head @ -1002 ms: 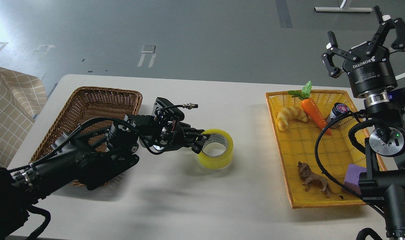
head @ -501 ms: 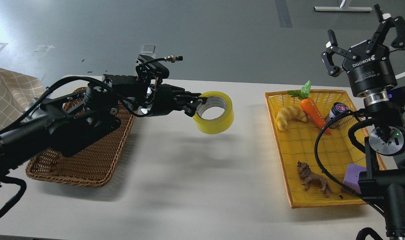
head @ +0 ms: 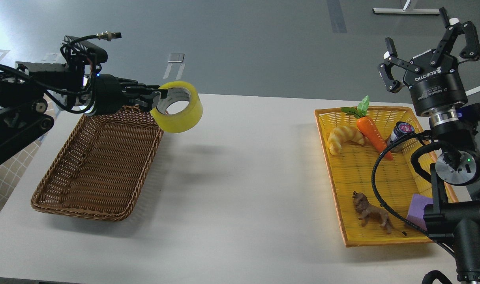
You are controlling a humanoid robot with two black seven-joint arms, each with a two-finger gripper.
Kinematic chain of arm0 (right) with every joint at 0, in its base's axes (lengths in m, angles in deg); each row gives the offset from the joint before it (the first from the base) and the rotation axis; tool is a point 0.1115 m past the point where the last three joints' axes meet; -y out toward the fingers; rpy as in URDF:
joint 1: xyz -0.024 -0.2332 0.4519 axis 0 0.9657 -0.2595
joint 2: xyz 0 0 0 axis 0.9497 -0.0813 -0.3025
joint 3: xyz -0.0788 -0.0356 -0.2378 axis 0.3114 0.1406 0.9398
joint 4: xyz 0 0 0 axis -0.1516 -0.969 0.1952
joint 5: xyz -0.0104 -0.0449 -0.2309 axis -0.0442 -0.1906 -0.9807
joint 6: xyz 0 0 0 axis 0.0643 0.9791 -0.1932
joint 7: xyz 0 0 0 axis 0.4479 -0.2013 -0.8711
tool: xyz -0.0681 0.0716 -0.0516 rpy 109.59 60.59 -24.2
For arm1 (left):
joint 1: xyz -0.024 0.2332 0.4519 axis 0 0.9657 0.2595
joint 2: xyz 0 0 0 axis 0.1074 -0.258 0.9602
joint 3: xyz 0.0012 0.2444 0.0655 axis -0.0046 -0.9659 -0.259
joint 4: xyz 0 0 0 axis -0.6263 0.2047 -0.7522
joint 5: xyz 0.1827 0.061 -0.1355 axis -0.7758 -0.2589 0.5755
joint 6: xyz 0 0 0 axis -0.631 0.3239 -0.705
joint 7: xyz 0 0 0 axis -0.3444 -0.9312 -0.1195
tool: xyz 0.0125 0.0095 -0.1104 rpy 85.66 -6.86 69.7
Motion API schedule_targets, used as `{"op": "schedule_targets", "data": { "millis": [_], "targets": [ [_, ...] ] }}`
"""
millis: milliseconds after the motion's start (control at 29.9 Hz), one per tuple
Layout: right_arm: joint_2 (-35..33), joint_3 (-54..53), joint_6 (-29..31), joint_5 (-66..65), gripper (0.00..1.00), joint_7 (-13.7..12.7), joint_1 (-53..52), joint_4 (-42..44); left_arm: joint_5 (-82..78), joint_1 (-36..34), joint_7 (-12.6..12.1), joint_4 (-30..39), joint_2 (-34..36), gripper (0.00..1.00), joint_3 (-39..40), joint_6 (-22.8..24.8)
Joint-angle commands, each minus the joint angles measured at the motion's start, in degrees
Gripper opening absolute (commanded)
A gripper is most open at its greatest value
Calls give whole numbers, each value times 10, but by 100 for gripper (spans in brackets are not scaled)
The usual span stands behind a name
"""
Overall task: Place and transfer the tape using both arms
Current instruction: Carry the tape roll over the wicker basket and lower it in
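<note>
Two claws | my left claw (head: pixel 158 103) grips the yellow tape (head: pixel 177 107) by its rim, lifted above the tabletop (head: pixel 240 189) beside the brown basket (head: pixel 98 165) | my right claw (head: pixel 429 51) raised, fingers spread, holding nothing

Left arm is extended in from the left edge, forearm roughly level and raised high, wrist pointed right. Left pincer (head: pixel 158 103) is clamped on the rim of the tape (head: pixel 177 107), one finger inside the core and the other outside the wall; roll is held clear of the bench. Right arm is stacked near-vertical at the right edge, wrist pointed up. Right pincer (head: pixel 427 53) is spread wide, fingers splayed, nothing between them.
</note>
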Motion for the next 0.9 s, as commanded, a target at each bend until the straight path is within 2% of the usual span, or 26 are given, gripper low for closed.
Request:
{"op": "schedule_targets", "data": {
  "millis": [0,301,534,868],
  "targets": [
    [0,1,0,0,98,-1,0,0,-3,23,2,-3,24,0,-1,-16],
    [0,1,0,0,98,0,1,1,-8,88,2,-11,64,0,-1,-63],
    [0,1,0,0,98,-1,6,-1,-11,132,10,-53,71,0,-1,-93],
    [0,2,0,0,98,-1,12,-3,-11,164,20,-90,72,0,-1,-112]
  ]
}}
